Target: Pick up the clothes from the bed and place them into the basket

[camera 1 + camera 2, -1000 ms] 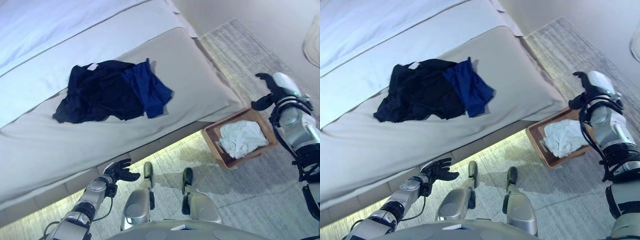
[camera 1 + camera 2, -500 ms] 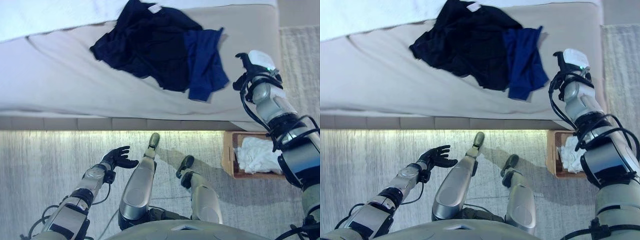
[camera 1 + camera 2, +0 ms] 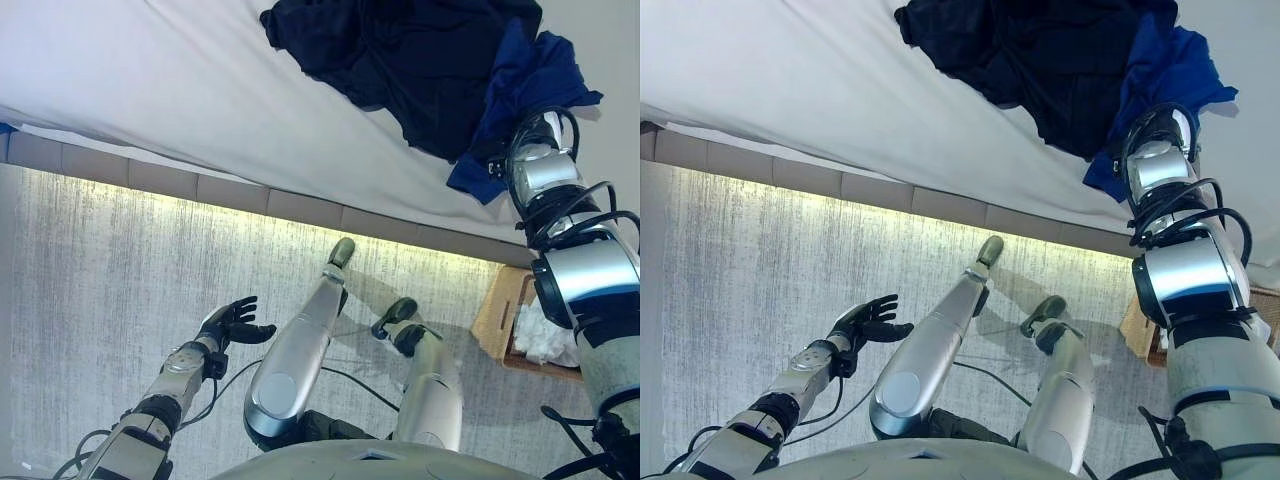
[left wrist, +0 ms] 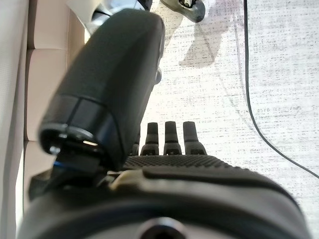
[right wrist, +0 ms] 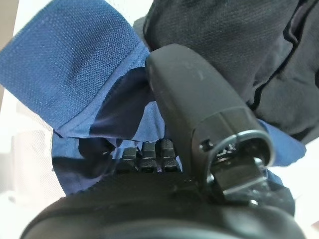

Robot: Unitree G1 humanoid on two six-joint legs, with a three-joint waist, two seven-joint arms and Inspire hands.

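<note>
A heap of dark navy clothes [image 3: 410, 55] lies on the pale bed [image 3: 170, 90], with a blue garment [image 3: 535, 75] at its right side. My right hand [image 3: 537, 140] rests on the lower edge of the blue garment. In the right wrist view its fingers [image 5: 148, 155] are straight, with their tips against the blue cloth [image 5: 75, 74], and the thumb stands above the dark cloth [image 5: 234, 35]. The wooden basket [image 3: 494, 316] stands on the floor at the lower right and holds a white cloth [image 3: 546, 340]. My left hand [image 3: 234, 322] is open and empty, low over the rug.
The padded bed frame [image 3: 230, 190] runs across under the mattress with a lit strip below it. A grey woven rug [image 3: 90, 290] covers the floor in front of the bed. The basket sits close to my right side, by the bed's corner.
The camera has swung, so the bed now fills the top. My right hand has moved from beside the mattress edge onto the blue garment. My left hand has stayed low and open.
</note>
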